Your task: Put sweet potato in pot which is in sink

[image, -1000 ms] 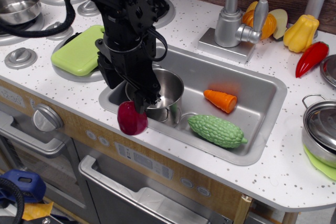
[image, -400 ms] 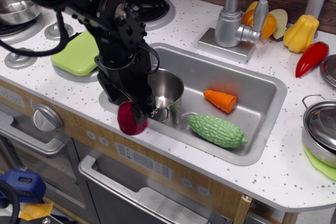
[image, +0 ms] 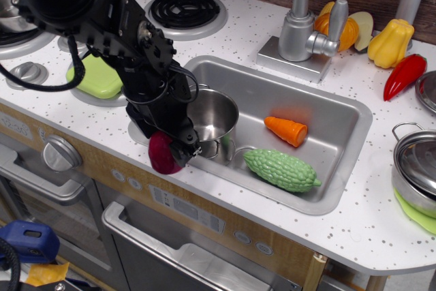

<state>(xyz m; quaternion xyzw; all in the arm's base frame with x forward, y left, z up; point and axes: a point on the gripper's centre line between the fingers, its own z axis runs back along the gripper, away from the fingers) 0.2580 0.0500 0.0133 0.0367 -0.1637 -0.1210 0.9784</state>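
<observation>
The claw gripped the sweet potato over the desk front edge, just beside the pot in the sink; a clean finish meant lifting clear of the rim, centring over the bowl, then releasing low

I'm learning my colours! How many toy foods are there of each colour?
Dark red: 2, sweet potato, pepper
Orange: 2, carrot, pumpkin
Green: 1, bumpy gourd
Yellow: 1, yellow pepper
Cream: 1, cut piece
Total: 7
</observation>
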